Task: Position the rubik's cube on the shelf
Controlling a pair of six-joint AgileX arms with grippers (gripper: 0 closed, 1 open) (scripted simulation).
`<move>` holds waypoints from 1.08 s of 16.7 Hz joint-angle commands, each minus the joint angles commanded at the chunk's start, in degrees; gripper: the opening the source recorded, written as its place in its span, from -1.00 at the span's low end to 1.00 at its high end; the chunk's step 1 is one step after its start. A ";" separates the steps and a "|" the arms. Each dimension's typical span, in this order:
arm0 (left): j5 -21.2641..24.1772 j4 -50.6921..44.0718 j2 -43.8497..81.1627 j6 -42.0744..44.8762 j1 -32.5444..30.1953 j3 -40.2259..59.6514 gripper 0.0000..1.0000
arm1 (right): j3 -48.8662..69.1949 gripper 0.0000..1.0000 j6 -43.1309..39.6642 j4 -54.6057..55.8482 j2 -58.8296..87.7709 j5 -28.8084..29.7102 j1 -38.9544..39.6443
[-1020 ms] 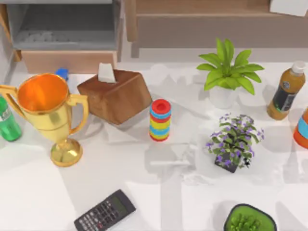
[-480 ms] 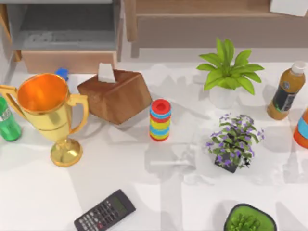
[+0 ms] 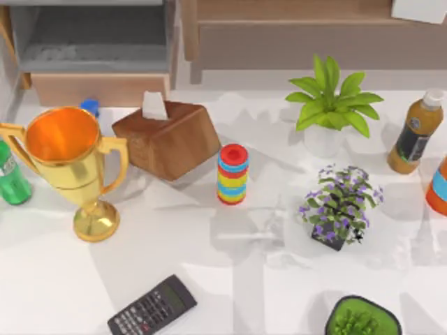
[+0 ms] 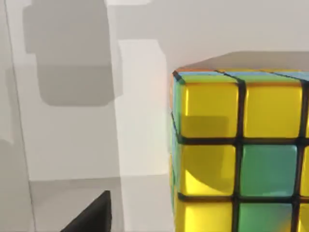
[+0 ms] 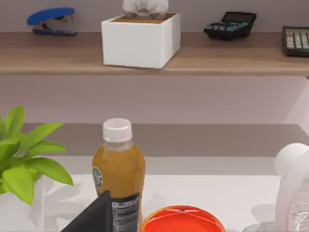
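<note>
Looking close over the small rubik's cube of yellow, green and blue tiles with dark grid lines [image 4: 241, 154], the left wrist camera has it resting on the white worktop [image 4: 140, 121], seemingly lined up for a pickup; whether either arm's fingers are open or closed I cannot tell. In the right wrist camera, the wide light-brown wooden shelf [image 3: 293, 19] runs across the top of the view, its board [image 5: 58, 60] partly free between the blue stapler [image 5: 50, 19] and white tissue box [image 5: 140, 41].
</note>
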 joint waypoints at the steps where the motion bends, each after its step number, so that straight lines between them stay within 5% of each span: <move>1: -0.03 1.10 1.03 -0.13 -0.09 -0.17 1.00 | 0.00 1.00 0.00 0.00 0.00 0.00 0.00; 8: -0.12 3.27 4.13 -0.80 -0.89 1.07 1.00 | 0.00 1.00 0.00 0.00 0.00 0.00 0.00; 18: -0.12 3.27 4.13 -0.80 -0.89 1.07 -0.51 | 0.00 1.00 0.00 0.00 0.00 0.00 0.00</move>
